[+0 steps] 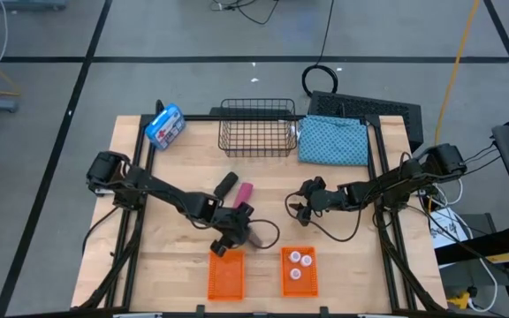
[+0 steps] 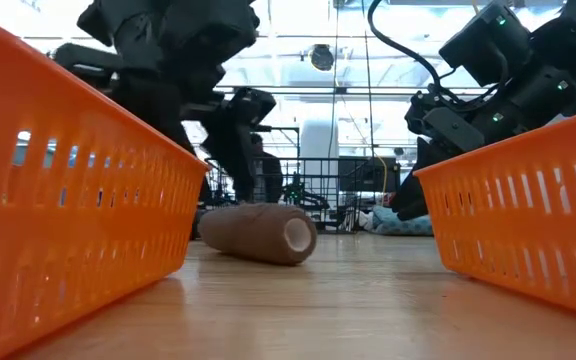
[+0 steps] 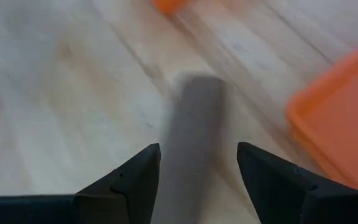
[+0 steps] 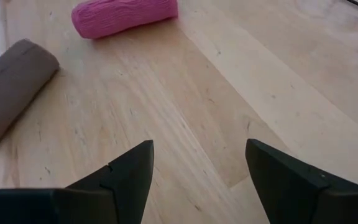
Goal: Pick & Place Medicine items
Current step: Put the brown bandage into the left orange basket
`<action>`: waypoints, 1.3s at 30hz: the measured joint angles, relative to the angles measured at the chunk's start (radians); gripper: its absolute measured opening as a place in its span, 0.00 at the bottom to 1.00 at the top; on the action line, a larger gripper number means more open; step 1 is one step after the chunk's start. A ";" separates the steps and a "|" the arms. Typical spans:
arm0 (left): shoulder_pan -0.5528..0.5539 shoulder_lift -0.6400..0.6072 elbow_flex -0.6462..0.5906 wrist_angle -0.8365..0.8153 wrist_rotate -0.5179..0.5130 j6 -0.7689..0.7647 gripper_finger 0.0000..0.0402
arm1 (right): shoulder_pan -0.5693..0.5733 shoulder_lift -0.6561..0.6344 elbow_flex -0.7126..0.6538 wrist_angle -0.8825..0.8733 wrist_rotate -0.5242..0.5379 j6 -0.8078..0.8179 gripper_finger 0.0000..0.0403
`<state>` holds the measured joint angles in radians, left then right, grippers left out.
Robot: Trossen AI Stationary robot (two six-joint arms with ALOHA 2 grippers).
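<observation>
On the table (image 1: 162, 265), two orange trays sat near the front edge; the right tray (image 1: 297, 272) held three white bottles (image 1: 300, 261). The left gripper (image 3: 197, 180) hung, jaws apart, astride the lying brown piece (image 2: 256, 233), seemingly mid-pick; closing came next. The right gripper (image 4: 197, 177) waited with jaws apart beyond the pink piece (image 4: 124, 17).

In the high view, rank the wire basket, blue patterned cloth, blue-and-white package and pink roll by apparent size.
1-2. wire basket and blue patterned cloth: too alike to rank.
3. blue-and-white package.
4. pink roll.
</observation>
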<state>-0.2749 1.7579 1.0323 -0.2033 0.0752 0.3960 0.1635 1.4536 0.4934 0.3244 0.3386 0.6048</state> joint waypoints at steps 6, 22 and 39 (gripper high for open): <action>0.000 0.042 0.000 -0.001 0.003 0.011 0.56 | 0.000 0.000 0.000 0.001 0.000 0.000 0.61; 0.027 0.082 0.002 0.038 -0.102 0.014 0.42 | 0.000 0.000 0.000 0.007 0.002 0.004 0.61; -0.015 -0.247 0.001 -0.236 -0.104 -0.406 0.21 | 0.000 0.000 0.000 0.005 0.004 0.003 0.61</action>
<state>-0.2900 1.5105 1.0332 -0.4394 -0.0286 -0.0096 0.1635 1.4536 0.4938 0.3294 0.3428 0.6079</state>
